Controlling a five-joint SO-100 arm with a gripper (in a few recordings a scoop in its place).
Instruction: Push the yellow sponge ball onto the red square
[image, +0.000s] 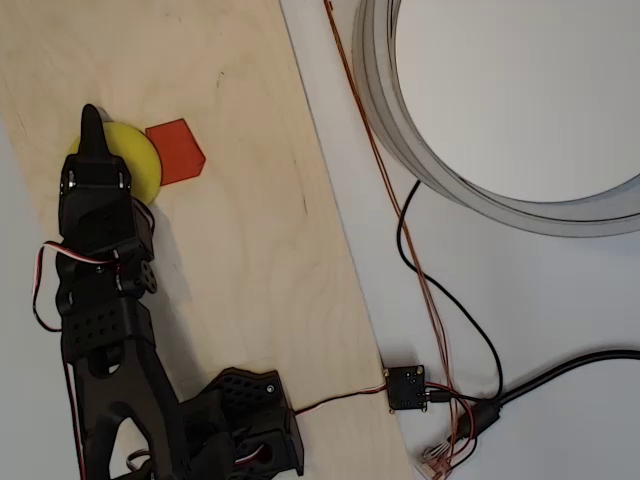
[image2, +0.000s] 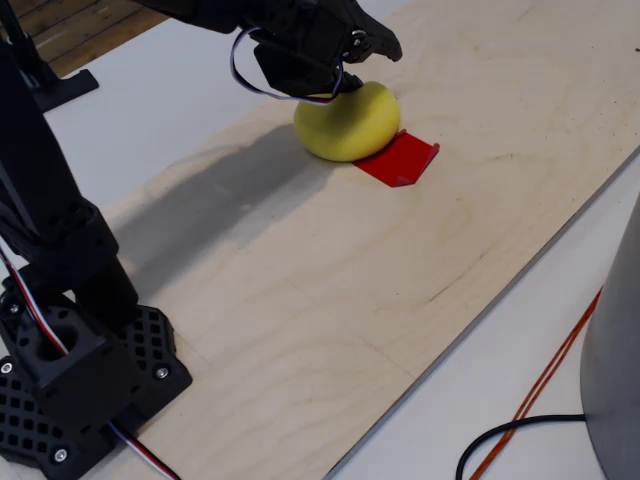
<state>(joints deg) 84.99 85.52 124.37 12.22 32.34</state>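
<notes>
I'm looking down on a pale wooden board (image: 260, 250) with the black arm (image: 100, 330) reaching up its left side in the overhead view. The gripper (image: 92, 130) is sitting right against the yellow ball (image: 140, 160), on the side away from the red square (image: 177, 152), with its dark tip poking past the ball's far edge. In the fixed view the gripper (image2: 345, 70) is hanging over the top and back of the ball (image2: 350, 122), touching it or very nearly so. The fingers are partly apart.

As for progress, I'm judging the job as partly done. In the overhead view the ball is meeting the square's left edge, perhaps just overlapping it, while most of the red is lying bare to the right. The fixed view agrees: the ball is resting against the near edge of the red square (image2: 402, 160), maybe covering a sliver of it, with the greater part of the patch sticking out from under it.

So what I'm still needing is a further nudge toward the square, along the line from gripper through ball, until the ball is sitting over the patch. Being round and light, it may roll off to one side or past the patch if I push off-centre or too hard, so I'm planning a slow, centred push.
</notes>
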